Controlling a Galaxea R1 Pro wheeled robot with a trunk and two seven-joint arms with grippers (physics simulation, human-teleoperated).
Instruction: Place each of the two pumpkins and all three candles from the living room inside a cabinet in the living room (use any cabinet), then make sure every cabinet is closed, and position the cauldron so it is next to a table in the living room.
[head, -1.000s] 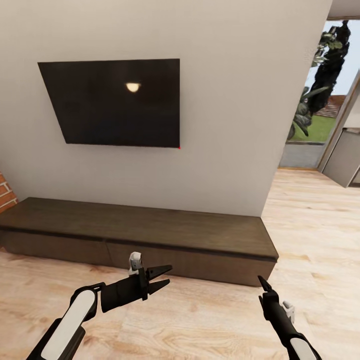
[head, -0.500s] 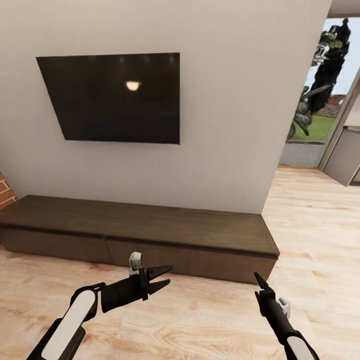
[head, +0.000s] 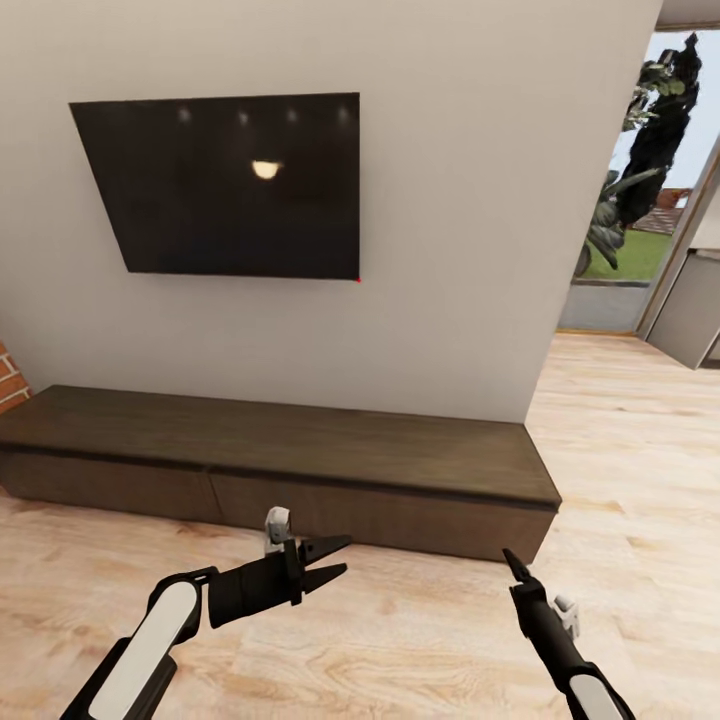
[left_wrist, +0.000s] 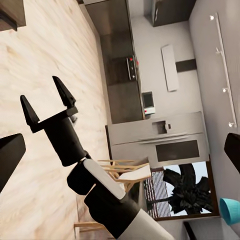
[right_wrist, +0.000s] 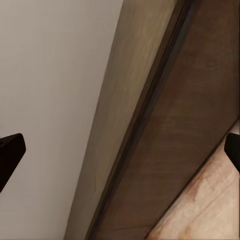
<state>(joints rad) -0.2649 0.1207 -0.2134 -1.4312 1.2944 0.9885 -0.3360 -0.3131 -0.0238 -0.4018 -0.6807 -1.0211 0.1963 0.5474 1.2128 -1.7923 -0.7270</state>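
**Cabinet in front, nothing in hand yet**

Progress check: the robot faces the cabinet (head: 300, 465), the long low dark unit against the wall under the TV (head: 225, 185), and every drawer front I can see sits flush, so it's closed for now. Left gripper (head: 328, 563) has its fingers spread and carries nothing. Right gripper (head: 516, 567) is edge-on in the head view, but the right wrist view has a fingertip at each side with a wide gap, so it's probably spread and bare too. By my read, all the stowing and the cauldron move are left.

Room-wise, bare wooden floor (head: 420, 630) runs between the arms and the cabinet front. The cabinet's right end stops at the wall corner, with open floor beyond toward the doorway (head: 640, 200).
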